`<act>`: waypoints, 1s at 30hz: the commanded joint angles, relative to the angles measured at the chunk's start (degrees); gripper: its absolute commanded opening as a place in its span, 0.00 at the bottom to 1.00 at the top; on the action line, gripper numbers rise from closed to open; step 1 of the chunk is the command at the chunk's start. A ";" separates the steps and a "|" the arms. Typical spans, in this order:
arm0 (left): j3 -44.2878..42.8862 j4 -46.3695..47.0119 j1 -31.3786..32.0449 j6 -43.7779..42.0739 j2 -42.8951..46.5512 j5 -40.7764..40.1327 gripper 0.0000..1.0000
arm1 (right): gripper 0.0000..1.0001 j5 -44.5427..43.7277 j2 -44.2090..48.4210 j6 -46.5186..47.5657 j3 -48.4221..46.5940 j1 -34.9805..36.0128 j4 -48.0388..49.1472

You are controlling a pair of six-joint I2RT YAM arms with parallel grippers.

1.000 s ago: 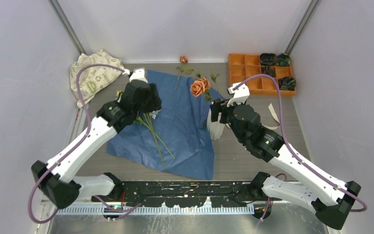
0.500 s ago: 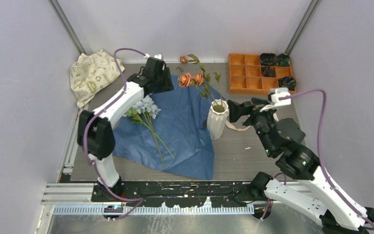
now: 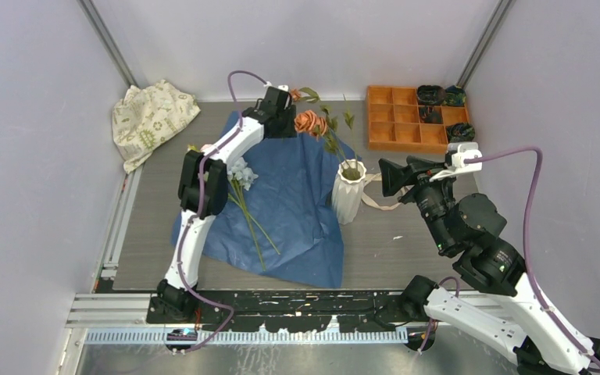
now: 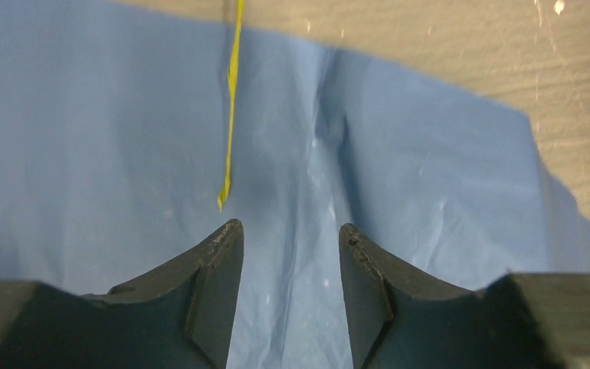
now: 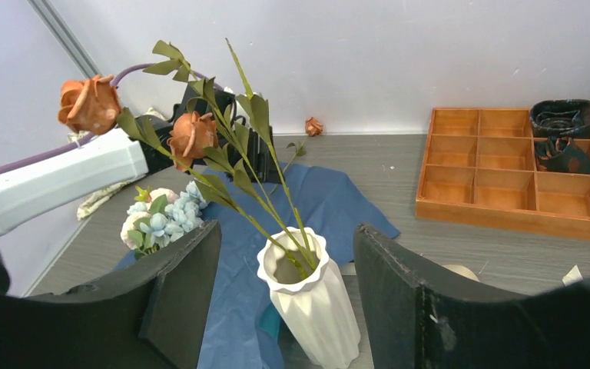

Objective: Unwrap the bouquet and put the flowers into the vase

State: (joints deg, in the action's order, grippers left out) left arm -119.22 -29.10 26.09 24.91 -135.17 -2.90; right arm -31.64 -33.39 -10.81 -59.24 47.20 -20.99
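Rust-orange flowers (image 3: 312,123) now stand in the vase (image 3: 349,194) near the middle of the desk (image 3: 406,242). A second ago the right end effector (image 3: 389,176) was at the vase's rim. It has since drawn back toward the right edge, jaws wide and empty. The left end effector (image 4: 290,234), partly open with nothing between its jaws, has swung away from the pale blue flowers (image 3: 241,173) lying on the blue paper (image 3: 297,219). It now reaches toward the far edge, close to a stray orange bloom (image 3: 294,95). One bunch looks placed; the others remain.
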 commanded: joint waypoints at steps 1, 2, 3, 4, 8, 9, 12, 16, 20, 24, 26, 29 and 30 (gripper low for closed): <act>-10.25 -2.55 -0.13 -3.53 -4.03 -3.71 0.51 | 0.68 -0.23 -0.75 -1.03 0.06 0.34 1.23; -11.82 -2.44 -0.18 -3.74 -4.99 -4.29 0.53 | 0.68 -0.06 -0.86 -1.18 0.01 0.29 1.20; -12.59 -2.25 -0.29 -3.85 -5.88 -4.68 0.54 | 0.68 0.08 -0.95 -1.29 0.02 0.31 1.13; -14.03 -2.13 -0.44 -3.83 -6.93 -4.79 0.54 | 0.68 0.15 -1.02 -1.32 0.01 0.30 1.05; -18.22 -2.46 -1.48 -2.65 -10.65 -5.12 0.55 | 0.68 -0.01 -0.99 -1.31 0.00 0.35 0.96; -18.65 -1.85 -1.66 -2.55 -11.33 -4.73 0.55 | 0.67 0.07 -0.99 -1.32 -0.07 0.33 0.97; -19.23 0.33 -1.99 -2.34 -13.20 -2.69 0.56 | 0.66 0.35 -1.11 -1.32 -0.16 0.33 1.02; -20.19 2.83 -2.19 -2.23 -15.03 -0.95 0.56 | 0.63 0.60 -1.27 -1.81 -0.13 0.35 0.74; -22.14 3.00 -2.42 -1.81 -16.86 -0.63 0.56 | 0.62 0.96 -1.02 -2.48 0.13 0.35 0.45; -22.12 3.59 -2.70 -1.17 -17.48 0.03 0.54 | 0.60 1.05 -1.06 -2.64 0.35 0.34 0.25; -22.11 3.76 -2.77 -0.57 -17.89 1.09 0.51 | 0.59 1.09 -1.23 -2.56 0.44 0.35 0.53; -21.86 3.88 -2.77 0.37 -18.77 2.23 0.44 | 0.58 1.34 -1.42 -2.47 0.44 0.30 0.89; -21.78 3.94 -2.79 0.75 -19.06 2.54 0.42 | 0.58 1.40 -1.53 -2.39 0.44 0.34 0.93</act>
State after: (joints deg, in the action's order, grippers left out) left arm -138.98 -27.44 23.62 24.05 -152.66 -2.98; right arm -30.83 -34.17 -12.69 -58.78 47.18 -22.35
